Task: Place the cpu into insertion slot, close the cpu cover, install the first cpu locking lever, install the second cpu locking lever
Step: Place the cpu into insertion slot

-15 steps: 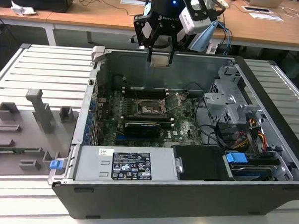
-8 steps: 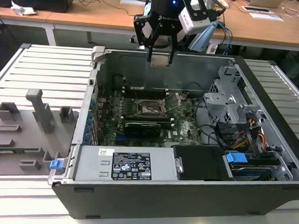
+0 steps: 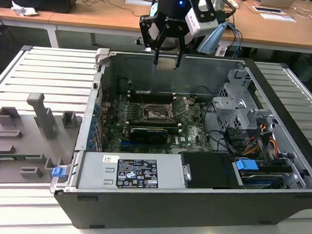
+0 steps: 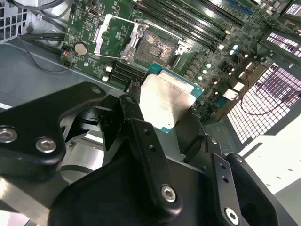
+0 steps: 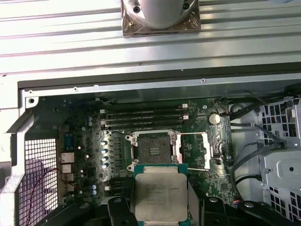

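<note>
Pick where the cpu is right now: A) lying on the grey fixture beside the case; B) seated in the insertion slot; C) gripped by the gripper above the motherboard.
C: the gripper holds the cpu by its edges over the board, while the insertion slot lies bare with the cpu cover swung open.

Exterior view: bright, even light from overhead. The case (image 3: pixel 219 208) walls shade the board (image 3: pixel 191 136), which looks darker inside. Second wrist view: hard glare washes the cpu (image 4: pixel 167 99) top near white, and the mesh wall (image 4: pixel 282 89) is blown out with a purple tint. First wrist view: slats (image 5: pixel 70 42) are bright, with faint shadow bands.
</note>
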`<state>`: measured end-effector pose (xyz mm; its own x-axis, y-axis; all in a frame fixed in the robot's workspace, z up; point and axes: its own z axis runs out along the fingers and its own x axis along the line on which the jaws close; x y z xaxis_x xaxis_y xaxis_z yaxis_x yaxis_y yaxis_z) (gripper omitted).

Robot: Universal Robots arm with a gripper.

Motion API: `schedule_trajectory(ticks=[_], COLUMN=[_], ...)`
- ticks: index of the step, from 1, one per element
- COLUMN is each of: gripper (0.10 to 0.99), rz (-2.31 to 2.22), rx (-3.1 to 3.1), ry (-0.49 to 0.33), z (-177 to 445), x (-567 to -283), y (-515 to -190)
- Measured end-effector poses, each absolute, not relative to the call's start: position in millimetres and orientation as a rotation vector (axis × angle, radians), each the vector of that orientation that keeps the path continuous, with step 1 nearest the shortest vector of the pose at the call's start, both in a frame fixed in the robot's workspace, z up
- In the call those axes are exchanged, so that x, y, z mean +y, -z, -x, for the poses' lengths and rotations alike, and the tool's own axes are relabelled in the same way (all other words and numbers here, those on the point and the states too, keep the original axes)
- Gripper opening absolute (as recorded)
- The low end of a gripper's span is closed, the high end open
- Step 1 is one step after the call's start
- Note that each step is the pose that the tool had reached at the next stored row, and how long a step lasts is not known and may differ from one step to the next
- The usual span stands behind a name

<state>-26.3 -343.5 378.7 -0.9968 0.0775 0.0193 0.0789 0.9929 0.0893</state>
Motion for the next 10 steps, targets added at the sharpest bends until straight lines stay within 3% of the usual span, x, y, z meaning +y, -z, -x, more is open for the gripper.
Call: schedule_trajectory(ticks=[10], gripper=[0.537], rz=[0.179], rx=[-3.119], ry=[0.141], z=[26.3], x=[-343.5], y=[-378.6])
